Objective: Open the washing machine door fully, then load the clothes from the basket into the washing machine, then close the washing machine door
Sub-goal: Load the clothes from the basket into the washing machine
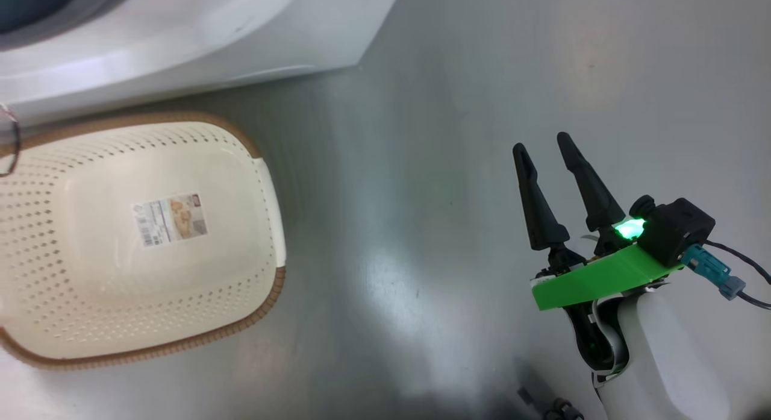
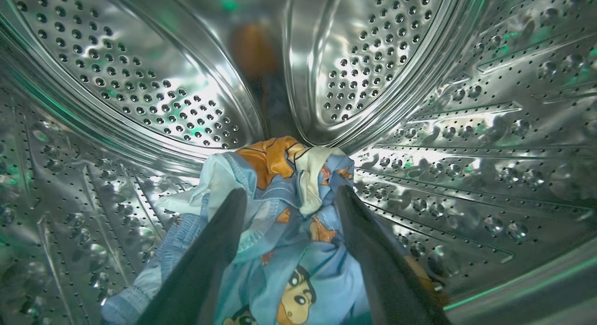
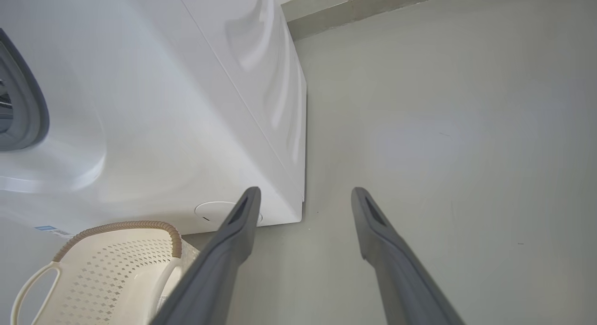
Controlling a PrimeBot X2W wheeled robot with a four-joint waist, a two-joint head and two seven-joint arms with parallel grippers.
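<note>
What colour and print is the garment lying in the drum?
Light blue clothes with orange and cream cartoon figures; clearest in the left wrist view.

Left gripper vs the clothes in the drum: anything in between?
Nothing visible does. The clothes lie inside the steel drum, bunched right between the spread fingers of the left gripper, with fabric reaching up to the tips.

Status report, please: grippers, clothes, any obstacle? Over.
Left gripper open inside the drum, clothes between its fingers. Right gripper open above the floor. Basket empty. No obstacle seen.
</note>
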